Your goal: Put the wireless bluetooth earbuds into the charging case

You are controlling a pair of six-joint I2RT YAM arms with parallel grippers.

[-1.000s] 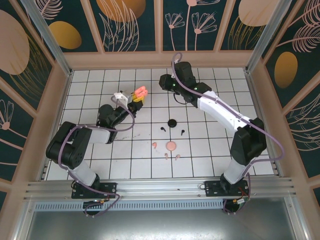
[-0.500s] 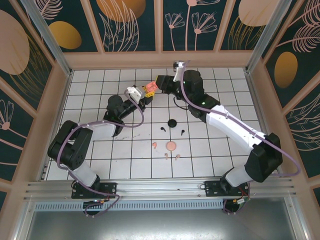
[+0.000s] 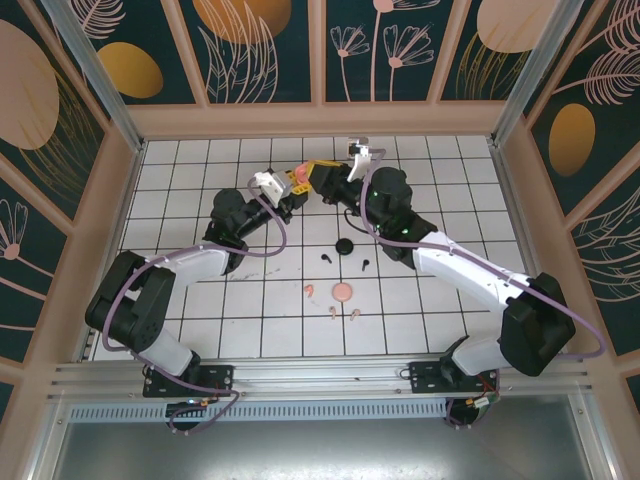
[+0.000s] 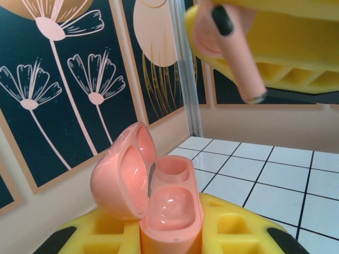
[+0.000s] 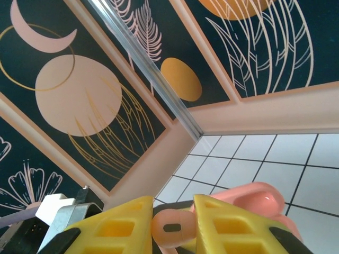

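My left gripper [image 3: 291, 186] is shut on an open pale pink charging case [image 4: 161, 203], held upright between its yellow fingers [image 4: 241, 230], lid swung to the left and both wells bare. Tip to tip with it is my right gripper [image 3: 318, 178], shut on a pale pink earbud [image 5: 172, 228]. In the left wrist view that earbud [image 4: 233, 50] hangs above and to the right of the case, apart from it, stem pointing down. From the right wrist the case [image 5: 257, 198] lies just behind the earbud. Both grippers are raised over the far middle of the tiled floor.
On the tiles nearer the bases lie a round black case [image 3: 345, 246], two black earbuds [image 3: 327, 257] [image 3: 364, 265], a round pink case [image 3: 342, 292] and three pink earbuds [image 3: 309, 290] [image 3: 333, 310] [image 3: 354, 314]. The patterned back wall [image 3: 320, 60] is close behind the grippers.
The right gripper has risen with the earbud. The left gripper has moved right with the open case. The two now stand tip to tip.
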